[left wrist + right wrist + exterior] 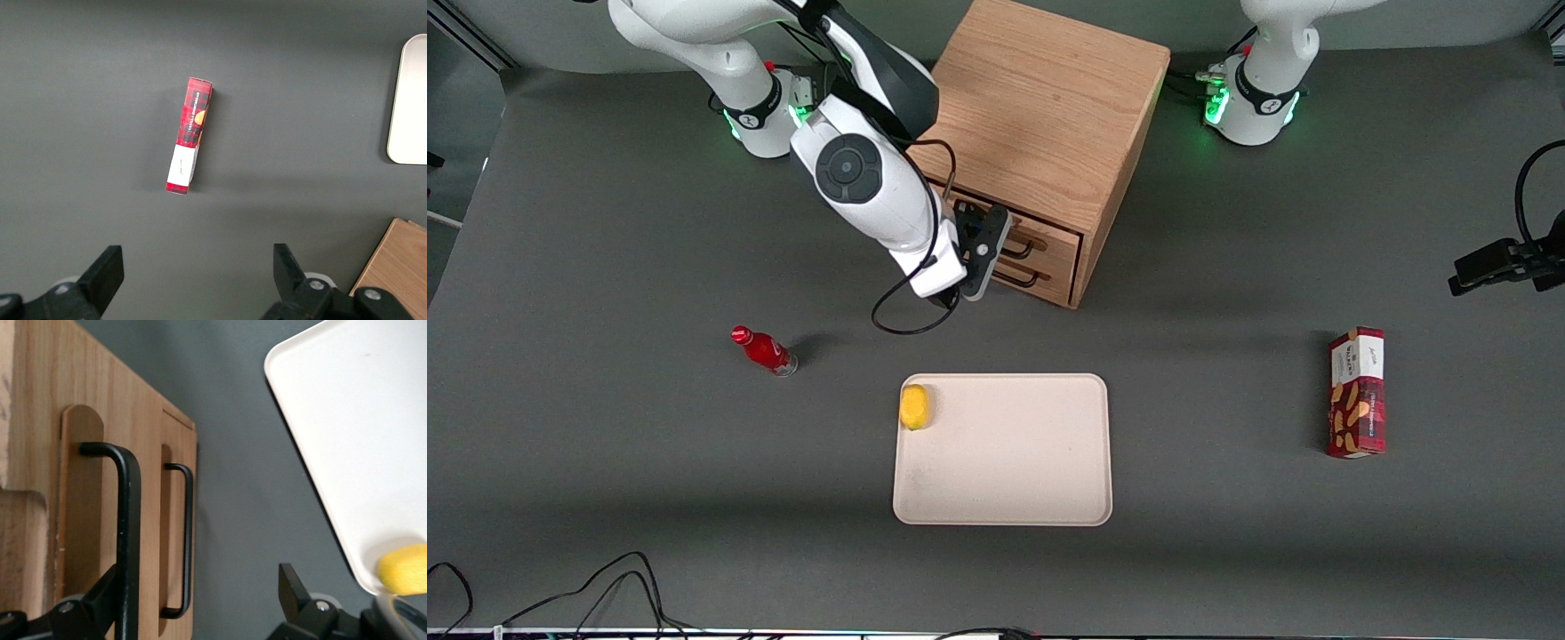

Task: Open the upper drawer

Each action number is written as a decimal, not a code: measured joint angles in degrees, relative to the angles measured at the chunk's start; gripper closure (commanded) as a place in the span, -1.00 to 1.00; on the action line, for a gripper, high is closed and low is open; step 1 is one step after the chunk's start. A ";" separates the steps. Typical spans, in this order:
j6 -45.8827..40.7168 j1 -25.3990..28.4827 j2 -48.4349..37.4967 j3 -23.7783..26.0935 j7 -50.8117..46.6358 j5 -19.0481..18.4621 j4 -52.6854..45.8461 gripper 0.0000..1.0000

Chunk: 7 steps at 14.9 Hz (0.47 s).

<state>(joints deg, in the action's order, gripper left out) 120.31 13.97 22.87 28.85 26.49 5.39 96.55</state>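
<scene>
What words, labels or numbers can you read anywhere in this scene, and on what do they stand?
Red snack box: print on its white end, too small to read.
Red bottle: no legible label.
Upper drawer, cream tray: no text.
Gripper, open at the drawer fronts: no markings readable.

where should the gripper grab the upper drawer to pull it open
On the upper drawer, grip the thin black bar handle, coming down from above. The bar stands off the wood, leaving room for one finger to slip under it. The gripper hangs open just in front of the drawers, roughly lined up.
</scene>
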 measured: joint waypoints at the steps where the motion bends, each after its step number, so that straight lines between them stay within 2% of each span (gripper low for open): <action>1: 0.05 -0.12 0.36 -0.17 0.00 -0.15 -0.38 -1.00; 7: 0.10 -0.17 2.49 -0.48 0.00 -0.83 -3.22 -1.00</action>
<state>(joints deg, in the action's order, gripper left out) 120.40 13.80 25.36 28.37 26.49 4.56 93.33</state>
